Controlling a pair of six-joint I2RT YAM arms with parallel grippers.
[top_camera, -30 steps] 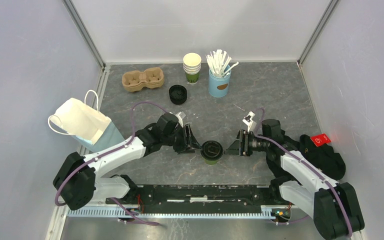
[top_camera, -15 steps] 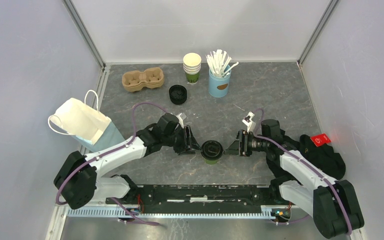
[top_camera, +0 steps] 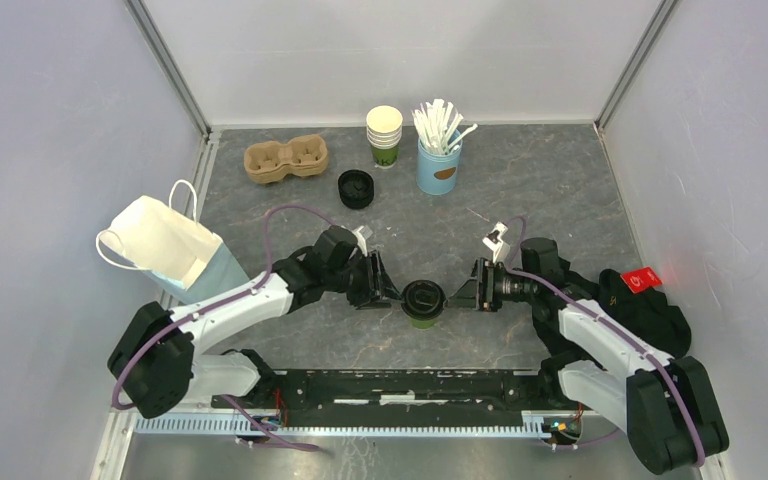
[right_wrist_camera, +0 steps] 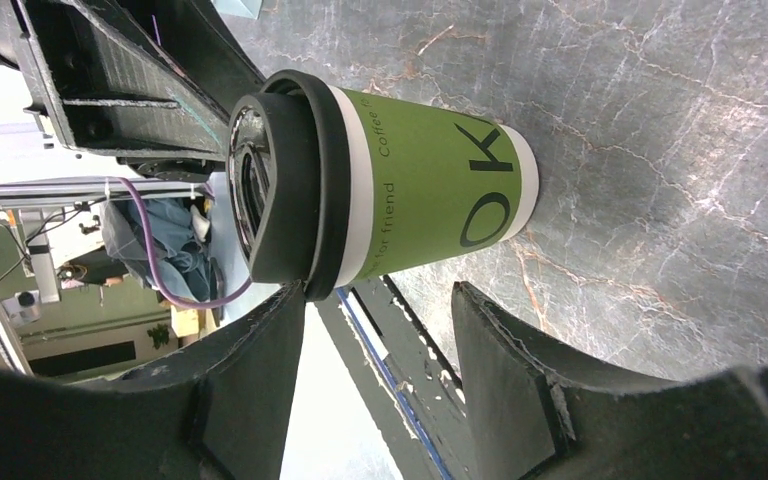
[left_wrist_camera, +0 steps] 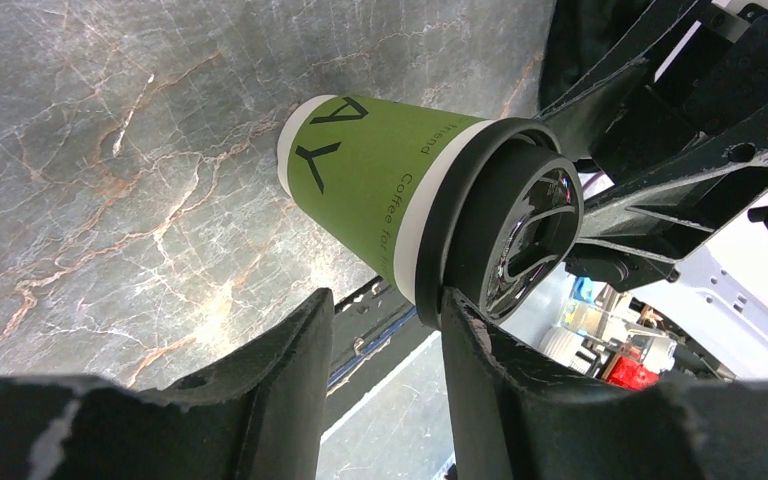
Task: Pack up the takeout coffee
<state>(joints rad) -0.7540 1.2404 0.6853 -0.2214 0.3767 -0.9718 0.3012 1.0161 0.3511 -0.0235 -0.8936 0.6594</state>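
The takeout coffee (top_camera: 424, 302), a green paper cup with a black lid, stands upright near the front middle of the table. My left gripper (top_camera: 388, 288) is just left of it and my right gripper (top_camera: 463, 290) just right of it. Both are open and empty. In the left wrist view the cup (left_wrist_camera: 380, 190) lies beyond the left gripper (left_wrist_camera: 385, 300); one fingertip (left_wrist_camera: 460, 310) touches the lid rim. In the right wrist view the cup (right_wrist_camera: 430, 190) lies beyond the right gripper (right_wrist_camera: 378, 295); one fingertip (right_wrist_camera: 290, 305) touches the lid rim.
A white paper bag (top_camera: 165, 245) stands open at the left. At the back are a cardboard cup carrier (top_camera: 286, 158), loose black lids (top_camera: 356, 188), a stack of lidless cups (top_camera: 384, 135) and a blue holder of stirrers (top_camera: 438, 160). A black object with a red tag (top_camera: 643, 283) lies at the right.
My right gripper has moved slightly left, closer to the cup. The left gripper and the cup have stayed where they were.
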